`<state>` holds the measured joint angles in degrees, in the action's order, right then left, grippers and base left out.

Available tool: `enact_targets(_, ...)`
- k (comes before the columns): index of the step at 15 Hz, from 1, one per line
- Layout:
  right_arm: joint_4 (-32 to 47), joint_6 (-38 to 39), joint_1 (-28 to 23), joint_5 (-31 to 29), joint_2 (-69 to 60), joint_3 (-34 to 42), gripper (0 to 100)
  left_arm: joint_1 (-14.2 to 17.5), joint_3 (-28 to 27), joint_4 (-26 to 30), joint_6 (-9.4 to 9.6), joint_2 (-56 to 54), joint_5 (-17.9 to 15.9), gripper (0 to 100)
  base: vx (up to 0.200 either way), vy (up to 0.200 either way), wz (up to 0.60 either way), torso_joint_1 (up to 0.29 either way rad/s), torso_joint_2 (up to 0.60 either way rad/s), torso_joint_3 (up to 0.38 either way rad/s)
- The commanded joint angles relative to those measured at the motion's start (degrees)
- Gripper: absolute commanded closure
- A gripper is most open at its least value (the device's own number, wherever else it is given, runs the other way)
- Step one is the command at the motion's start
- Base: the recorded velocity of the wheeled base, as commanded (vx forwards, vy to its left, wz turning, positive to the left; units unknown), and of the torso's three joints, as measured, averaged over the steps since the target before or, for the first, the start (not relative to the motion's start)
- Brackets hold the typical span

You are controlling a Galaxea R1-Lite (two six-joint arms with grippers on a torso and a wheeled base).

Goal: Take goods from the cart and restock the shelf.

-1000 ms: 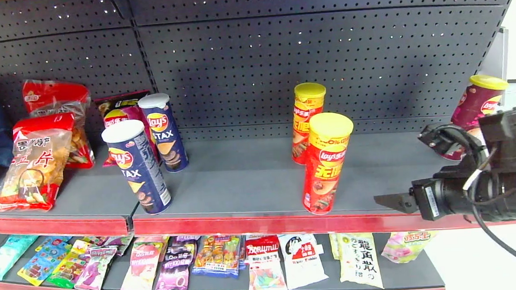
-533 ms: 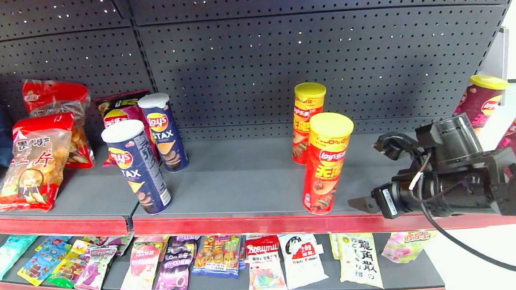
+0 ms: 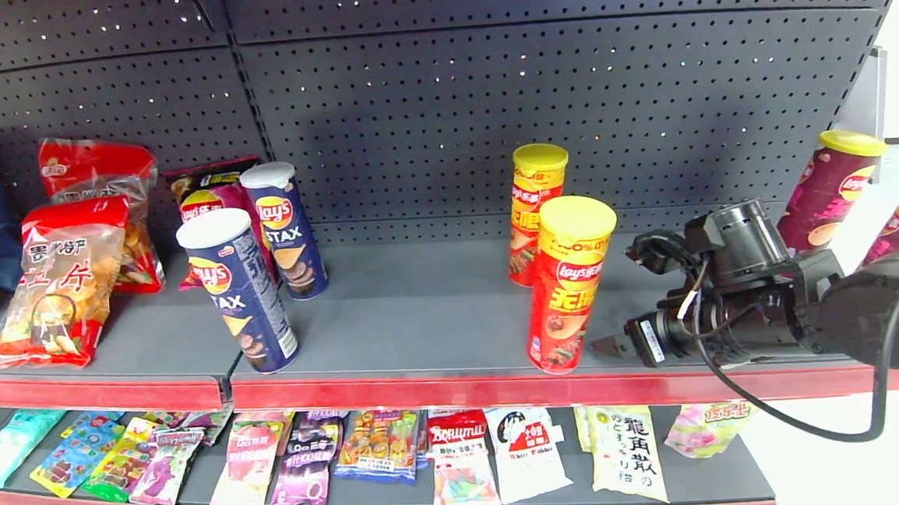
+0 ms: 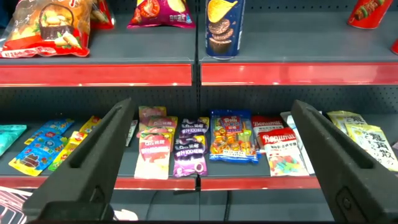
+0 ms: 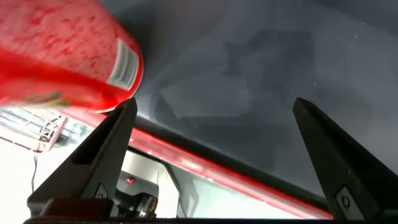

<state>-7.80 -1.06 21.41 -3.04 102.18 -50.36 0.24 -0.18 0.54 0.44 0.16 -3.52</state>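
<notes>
A grey shelf [image 3: 438, 316] with a red front edge stands before dark pegboard [image 3: 565, 105] — the left gripper [image 4: 211, 118], fingers [image 4: 93, 162] spread and empty, faces the snack pouches [image 4: 233, 137] on the tier below, a blue chip can [image 4: 224, 28] above it. The right gripper [image 5: 214, 106], also spread and empty, sits low at the shelf's front edge — the front red chip can [image 3: 568, 284] just to its left, purple chip cans [image 3: 831, 182] behind to its right.
</notes>
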Motion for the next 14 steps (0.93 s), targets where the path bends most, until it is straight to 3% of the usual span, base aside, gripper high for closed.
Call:
enact_targets(1, 0.0, -0.1, -0.2, 0.0, 1.1, -0.7, 0, 0.0, 0.0, 0.0, 0.00, 0.0, 0.0, 0, 0.000, 0.000, 0.00, 0.000, 0.00, 0.000)
enact_targets(14, -2.5, -1.3, 0.0, -0.2, 3.6, -1.0, 0, 0.0, 0.0, 0.0, 0.00, 0.0, 0.0, 0, 0.000, 0.000, 0.00, 0.000, 0.00, 0.000)
